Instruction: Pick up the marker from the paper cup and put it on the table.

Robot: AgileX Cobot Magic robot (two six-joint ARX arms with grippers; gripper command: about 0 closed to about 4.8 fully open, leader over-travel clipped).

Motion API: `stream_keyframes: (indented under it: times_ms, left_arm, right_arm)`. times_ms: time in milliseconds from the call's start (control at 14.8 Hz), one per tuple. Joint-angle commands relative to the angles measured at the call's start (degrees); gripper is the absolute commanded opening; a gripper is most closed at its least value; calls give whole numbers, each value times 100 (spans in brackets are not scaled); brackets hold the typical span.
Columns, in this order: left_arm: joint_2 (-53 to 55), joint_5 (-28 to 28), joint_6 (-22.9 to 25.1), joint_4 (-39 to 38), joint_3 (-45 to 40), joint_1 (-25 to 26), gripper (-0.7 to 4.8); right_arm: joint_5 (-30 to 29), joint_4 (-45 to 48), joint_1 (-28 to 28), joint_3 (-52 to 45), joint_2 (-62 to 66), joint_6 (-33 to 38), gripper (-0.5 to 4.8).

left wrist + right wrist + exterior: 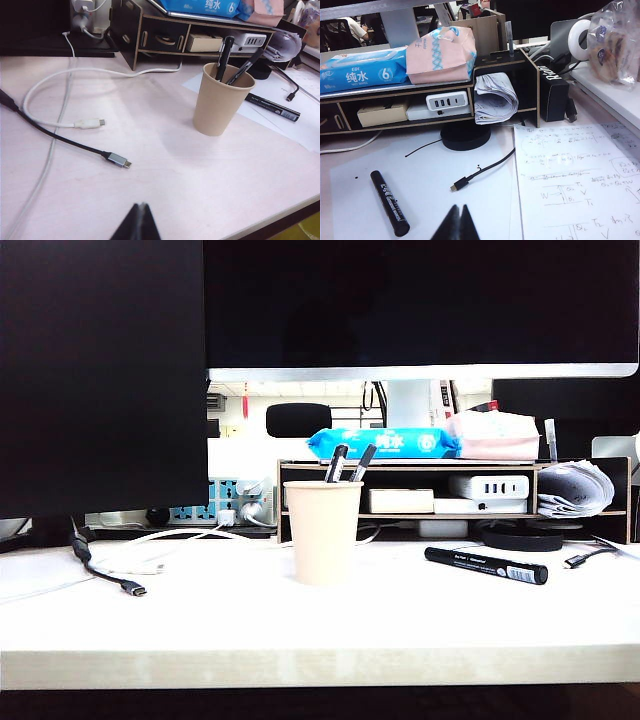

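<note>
White table (200,610) with pale wood front edge; marker (486,566) lies flat on it, right of the paper cup (322,532), apart. Two black-tipped markers (348,462) stand in the cup. Left gripper (139,223) and right gripper (457,225) both pinched together, empty, above the tabletop.

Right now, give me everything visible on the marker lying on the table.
The marker is a long, slim, all-black pen, plastic by its look, with white printed text and a barcode-like label along the barrel. It lies flat on a white sheet on the table, right of the paper cup and apart from it, its cap end toward the back. Nothing holds it: both hands are off it, the right hand shut nearby.
</note>
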Motion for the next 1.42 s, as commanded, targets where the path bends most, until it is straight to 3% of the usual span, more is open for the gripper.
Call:
stream_keyframes:
  times_ms: [68,743,878,1418]
  left_arm:
    - [2,33,24,-72,-9,4,-5]
    - [2,28,26,-70,-9,7,-5]
    - [2,-719,26,-17,-9,328,-5]
    - [2,-1523,72,719,-11,1749,-5]
  right_arm:
    - [2,61,0,-26,0,15,-5]
    - [2,61,0,-26,0,15,-5]
    - [2,61,0,-26,0,15,-6]
    - [2,61,0,-26,0,15,-6]
